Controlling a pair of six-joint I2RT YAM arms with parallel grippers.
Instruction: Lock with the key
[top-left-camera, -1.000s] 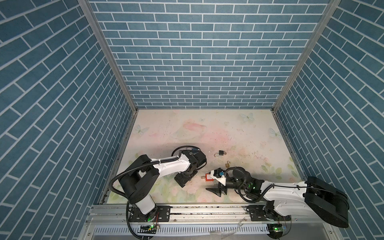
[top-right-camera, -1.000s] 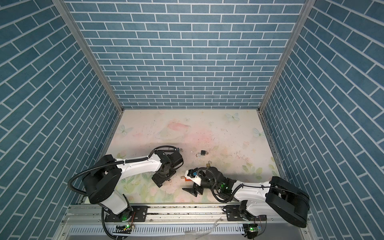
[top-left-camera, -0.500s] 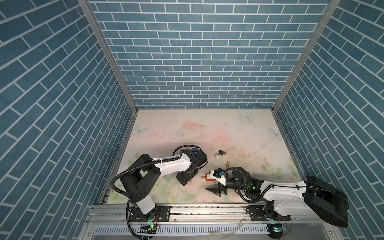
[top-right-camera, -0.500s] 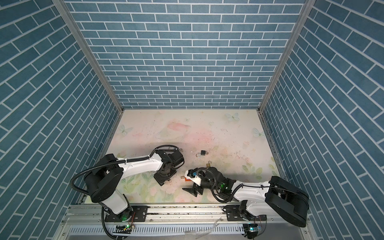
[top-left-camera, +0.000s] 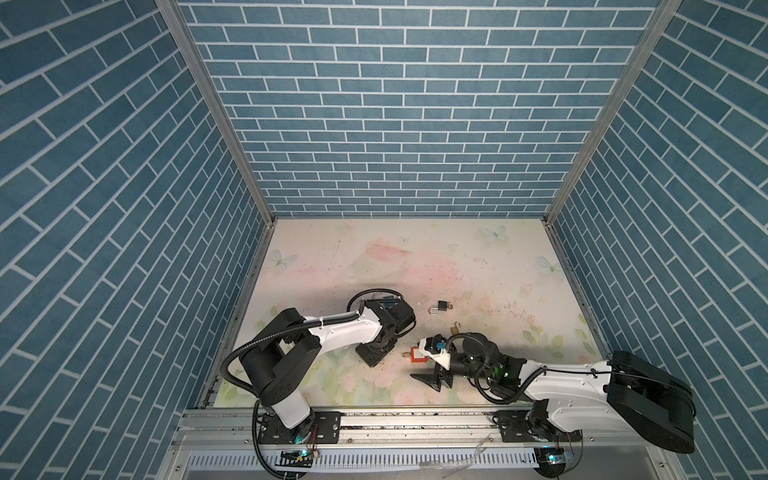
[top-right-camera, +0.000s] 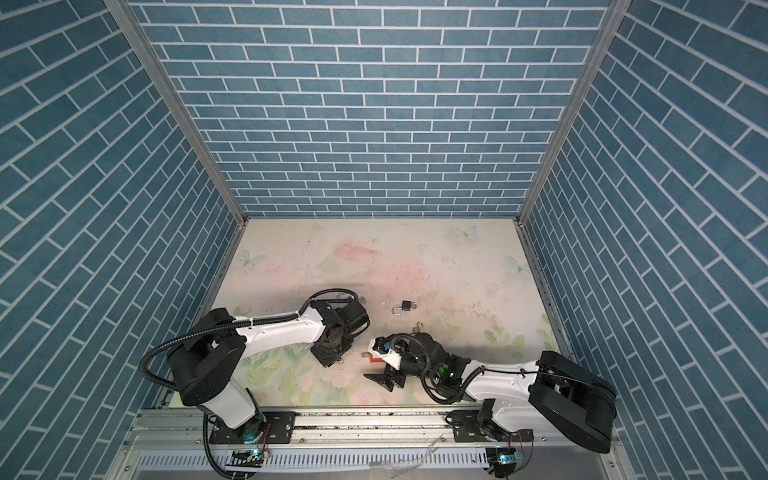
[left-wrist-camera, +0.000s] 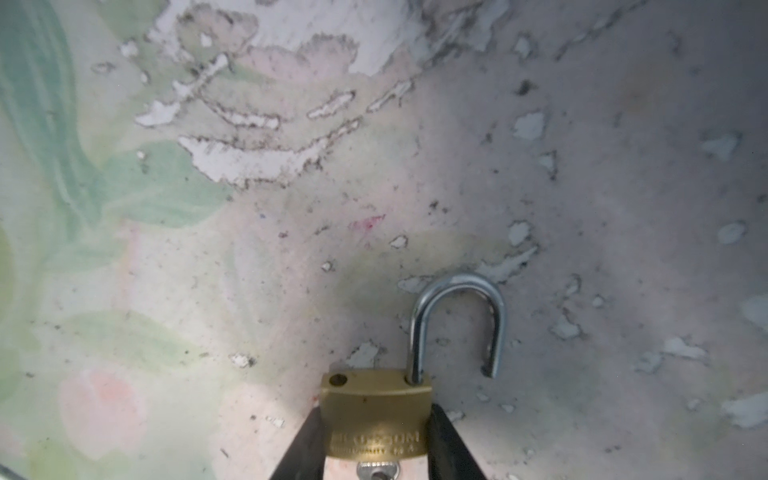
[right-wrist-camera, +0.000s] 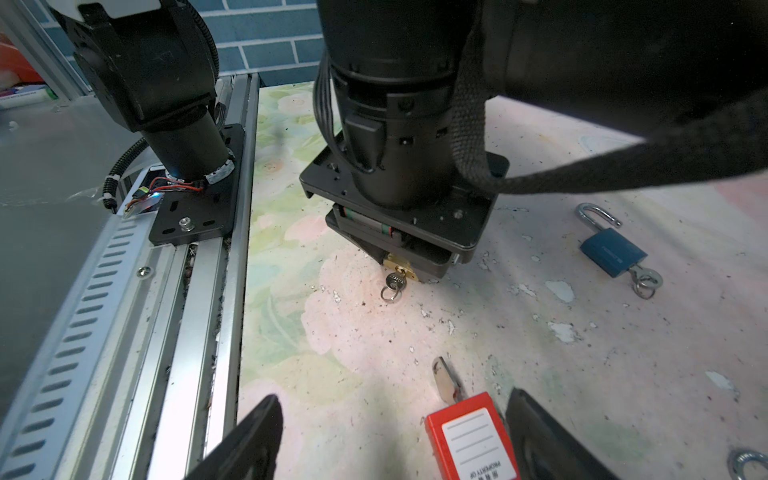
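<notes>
- The left tool (left-wrist-camera: 376, 411) is the thing that changed. A second ago it was spread wide, and now it's pinched in on the brass padlock (left-wrist-camera: 374, 397), with one black finger (left-wrist-camera: 305, 444) against each narrow side of the body.
- The left arm (top-left-camera: 332, 332) has shifted slightly in the top views, its tool going a little to the back right. It's still at the front left of the worktop (top-left-camera: 415, 266), wrist pointing down.
- The brass padlock's steel shackle (left-wrist-camera: 457, 316) is sprung. One leg sits in the body and the other hangs free, off to the side of its hole.
- The key (right-wrist-camera: 395, 280) is already in the keyhole at the bottom of the brass padlock, with a small ring (right-wrist-camera: 390, 294) dangling low over the worktop. I can't tell if the lock itself rests on the surface.
- The right tool (right-wrist-camera: 392, 397) is the same as before, fingers spread wide, low over the worktop and gripping nothing.
- A red padlock (right-wrist-camera: 473, 440) lies flat between those fingers with its white label up. It's closer to one finger, but I can't tell if they touch.
- A blue padlock (right-wrist-camera: 613, 253) hasn't moved. It lies farther back, apart from both tools, with its shackle sprung and its own key in it.
</notes>
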